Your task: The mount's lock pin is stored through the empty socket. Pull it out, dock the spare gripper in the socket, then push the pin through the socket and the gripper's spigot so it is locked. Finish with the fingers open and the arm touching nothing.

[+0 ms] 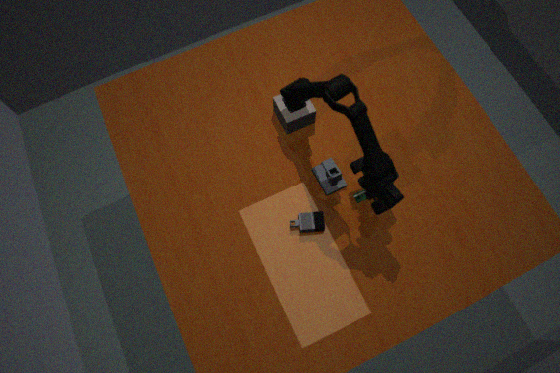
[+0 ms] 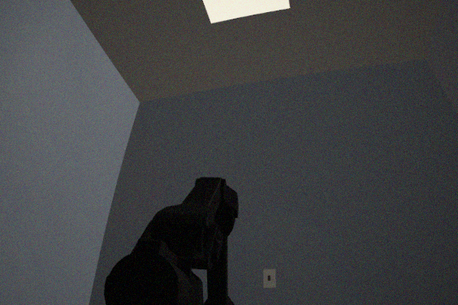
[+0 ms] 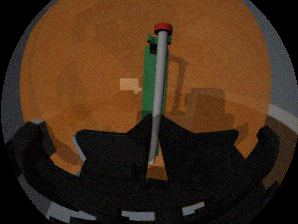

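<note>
tabletop (image 1: 199, 151): carries the whole setup. my arm (image 1: 367, 133) (image 2: 176, 237) reaches from the pale block (image 1: 302, 123) and bends down beside the mount. the exterior view shows only dark links against the wall, no work.

pale rectangle (image 1: 308, 275): the spare gripper (image 1: 311, 222) lies flat across its edge, spigot (image 1: 294, 224) pointing away from my tool (image 1: 387, 197) (image 3: 154, 120). still to be docked.

mount (image 1: 322, 176): upright, between pale block and spare gripper; its socket (image 1: 334, 172) looks open on top, no pin seen through it. pulling-out judged done.

green piece (image 1: 360, 196) (image 3: 149, 82): just beside the mount, partly under my arm in the top view. purpose uncertain; possibly a rest for the pin.

tool: nearly closed, fingers clamped on the lock pin (image 3: 159, 82). red head (image 3: 163, 28) stands out beyond the fingertips.

key relation: in the wrist view the pin's long axis runs nearly along the green piece, leaning slightly across it, head past its far end. cannot tell the height between them. if parking there is next, i would square that lean before lowering; a skewed shaft could catch the edge or roll off.
</note>
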Action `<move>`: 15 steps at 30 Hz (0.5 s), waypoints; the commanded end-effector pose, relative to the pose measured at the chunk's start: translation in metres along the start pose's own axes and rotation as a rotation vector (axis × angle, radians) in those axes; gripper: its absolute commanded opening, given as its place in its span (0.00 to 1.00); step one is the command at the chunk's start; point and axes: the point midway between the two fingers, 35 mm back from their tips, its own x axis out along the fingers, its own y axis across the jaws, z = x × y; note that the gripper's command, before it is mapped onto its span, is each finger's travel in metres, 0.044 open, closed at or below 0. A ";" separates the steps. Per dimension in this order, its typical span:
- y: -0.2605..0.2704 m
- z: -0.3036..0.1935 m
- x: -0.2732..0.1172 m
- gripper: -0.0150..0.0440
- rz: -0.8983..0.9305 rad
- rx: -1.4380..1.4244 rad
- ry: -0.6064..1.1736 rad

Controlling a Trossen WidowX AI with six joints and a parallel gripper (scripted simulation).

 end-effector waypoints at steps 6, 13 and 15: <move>0.001 -0.001 0.008 0.25 0.001 -0.001 0.000; 0.002 -0.002 0.010 0.25 -0.003 -0.004 0.000; 0.002 -0.002 0.010 0.25 -0.003 -0.004 0.000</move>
